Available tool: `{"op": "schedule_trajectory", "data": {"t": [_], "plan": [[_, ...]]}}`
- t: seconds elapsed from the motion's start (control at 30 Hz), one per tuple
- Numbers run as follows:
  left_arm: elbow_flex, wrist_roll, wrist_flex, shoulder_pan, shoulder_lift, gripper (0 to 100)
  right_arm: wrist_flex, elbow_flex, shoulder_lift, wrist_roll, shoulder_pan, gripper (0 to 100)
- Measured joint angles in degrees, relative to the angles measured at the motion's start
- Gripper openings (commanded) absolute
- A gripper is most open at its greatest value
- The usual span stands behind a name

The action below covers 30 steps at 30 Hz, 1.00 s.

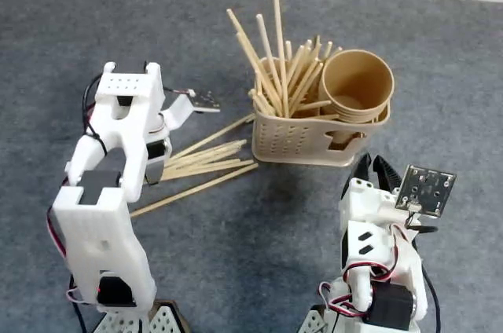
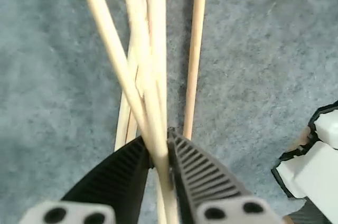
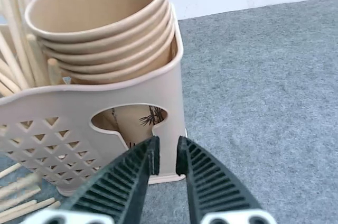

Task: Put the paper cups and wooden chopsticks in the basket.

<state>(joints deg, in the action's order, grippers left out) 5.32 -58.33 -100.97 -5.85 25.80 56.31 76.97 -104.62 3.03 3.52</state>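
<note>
Has a few wooden chopsticks (image 2: 150, 86) in the left tool (image 2: 160, 147), jaws slightly open around the sticks close to one end, most likely so the bunch can be lifted and carried right to the basket (image 1: 302, 148). Leaves one more stick (image 2: 194, 49) lying free on the grey desk (image 1: 259, 254) just beside these ones (hard to tell exactly how many sit between the jaws).

Shows, from above, the loose pile (image 1: 208, 162) fanned out on the desk left of the basket, right ends close to the basket's left wall, left ends tucked under the left arm, so within easy reach of that arm alone.

Holds the right tool (image 3: 167, 147) almost shut, only a thin slit between the jaws and nothing in it, just on the near side of the basket's near wall, below the handle cut-out (image 3: 129, 118). Looks parked there, clear of the route from pile to basket.

Has the paper cups (image 1: 355, 85) nested in one upright stack at the basket's right end, with many standing chopsticks (image 1: 283, 66) leaning tilted in the left part, propped by the walls and the cup stack.
</note>
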Motion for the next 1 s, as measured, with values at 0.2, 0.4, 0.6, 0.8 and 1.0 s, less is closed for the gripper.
{"op": "schedule_trajectory", "data": {"t": [0.2,0.4,0.6,0.8,1.0], "plan": [[5.63,6.86,0.0,0.0,0.0,22,0.0,0.44,0.09,0.0,0.0,7.0],[6.68,12.4,2.46,3.78,0.0,22,0.0,0.44,0.0,0.0,0.0,7.0],[8.35,15.03,6.33,7.47,6.77,21,0.0,0.44,0.0,0.0,0.0,7.0],[16.26,15.21,6.33,7.82,16.88,17,0.0,0.44,0.0,0.0,0.0,7.0],[22.68,15.3,3.87,7.82,22.86,2,0.0,0.44,0.0,0.0,0.0,7.0]]}}
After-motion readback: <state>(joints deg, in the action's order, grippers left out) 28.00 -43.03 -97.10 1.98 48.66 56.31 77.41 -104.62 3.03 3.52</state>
